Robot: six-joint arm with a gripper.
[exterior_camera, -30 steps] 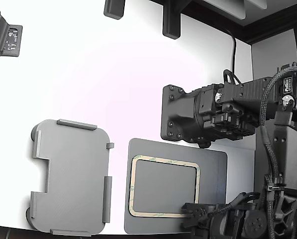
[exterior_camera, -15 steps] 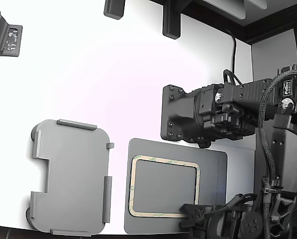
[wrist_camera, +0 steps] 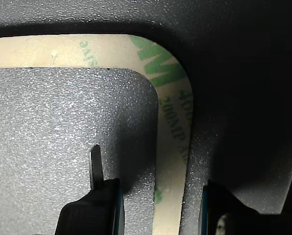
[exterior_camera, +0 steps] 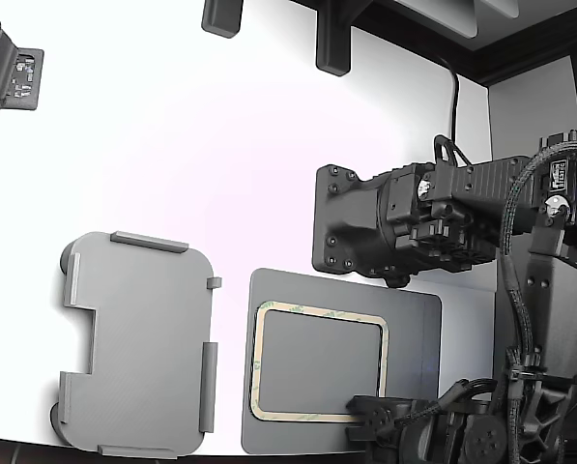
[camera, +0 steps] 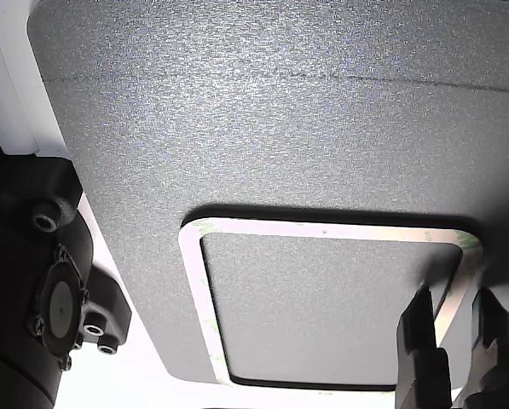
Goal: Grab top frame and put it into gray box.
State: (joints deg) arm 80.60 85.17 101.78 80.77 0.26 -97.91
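Since the gripper stands apart astride the thin top frame border lying flat on the dark mat, we fear its fingers pinching the mat too or slipping off.

Gripper low, fingers parted, one each side of thin strip; arm reaching in.

Robot lab: white bench, mounted cameras.

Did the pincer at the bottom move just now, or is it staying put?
Yes, slightly. In the exterior view the black pincer has crept toward that view's left along the thin cream-beige frame, which lies unmoved on the flat dark gray mat.
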